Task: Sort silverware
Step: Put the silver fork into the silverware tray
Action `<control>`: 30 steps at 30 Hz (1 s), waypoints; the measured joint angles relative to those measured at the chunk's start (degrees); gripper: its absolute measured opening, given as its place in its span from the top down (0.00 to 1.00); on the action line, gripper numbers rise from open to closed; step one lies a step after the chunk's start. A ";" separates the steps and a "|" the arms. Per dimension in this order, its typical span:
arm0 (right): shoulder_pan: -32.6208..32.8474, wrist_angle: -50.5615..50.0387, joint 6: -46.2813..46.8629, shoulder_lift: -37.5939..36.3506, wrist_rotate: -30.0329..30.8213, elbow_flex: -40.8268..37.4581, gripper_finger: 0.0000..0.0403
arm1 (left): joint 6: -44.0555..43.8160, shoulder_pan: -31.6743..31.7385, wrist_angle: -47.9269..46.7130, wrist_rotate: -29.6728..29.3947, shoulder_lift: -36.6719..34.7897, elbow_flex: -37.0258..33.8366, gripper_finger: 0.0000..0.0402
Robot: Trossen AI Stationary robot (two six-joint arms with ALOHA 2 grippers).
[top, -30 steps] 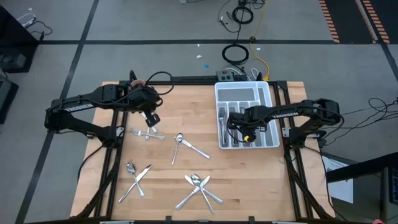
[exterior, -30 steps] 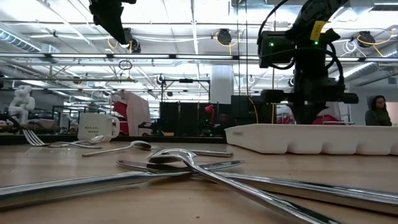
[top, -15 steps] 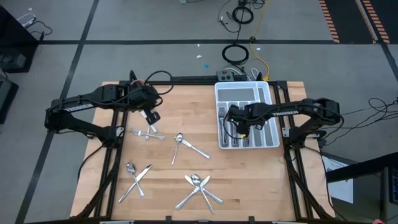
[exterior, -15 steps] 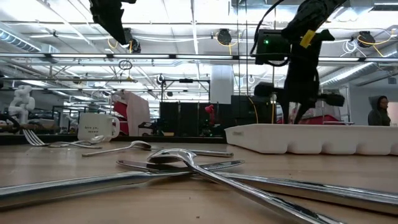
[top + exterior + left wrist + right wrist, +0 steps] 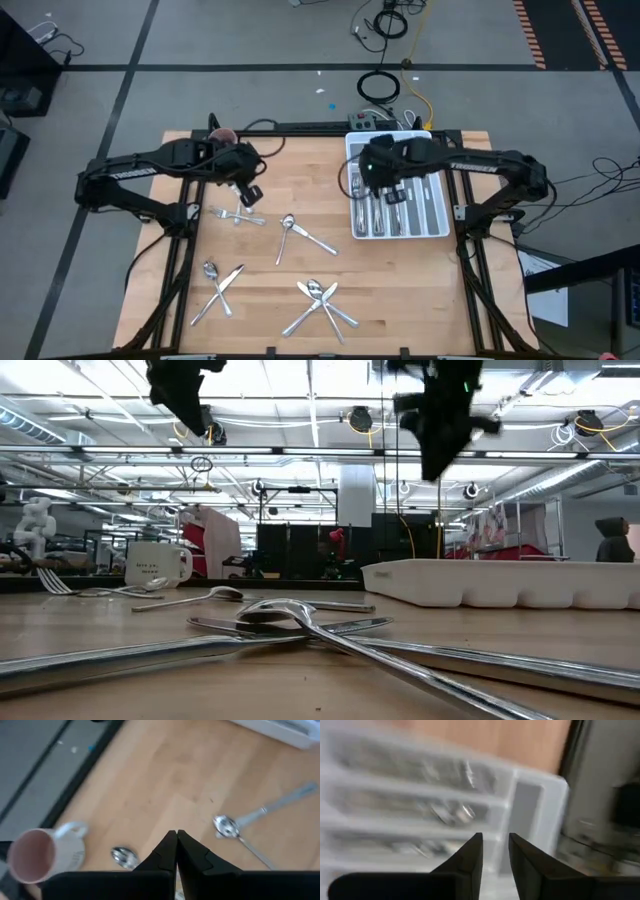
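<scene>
Presently right gripper [image 5: 495, 851] parted, empty, over the blurred, seemingly filled tray [image 5: 432, 150]; left gripper [image 5: 176, 851] clenched above table-centre spoons [image 5: 288, 222]

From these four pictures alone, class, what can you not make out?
- Tray contents: high view too small, arm covers part; right wrist view blurred.
- Tray inside: low view, its wall hides it.
- Mug lettering: left wrist view, blurred.
- Fork against spoon: high view too small.
</scene>
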 joint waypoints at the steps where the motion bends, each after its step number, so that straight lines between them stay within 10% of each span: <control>1: 0.00 -1.13 3.28 0.00 -3.48 2.64 0.79 | 0.40 -0.36 -0.03 1.20 0.17 -0.63 0.97; 7: 0.56 -7.83 13.08 -1.29 -16.11 13.94 0.79 | 7.49 -3.66 -2.05 8.37 0.40 -8.97 0.97; 20: 2.07 -19.46 27.78 -12.94 -15.97 15.29 0.79 | -12.05 1.87 19.74 20.61 0.40 -30.04 0.75; 30: 2.69 -19.66 29.42 -22.20 -15.14 15.29 0.79 | -0.77 -0.94 7.17 15.80 0.38 -31.28 0.50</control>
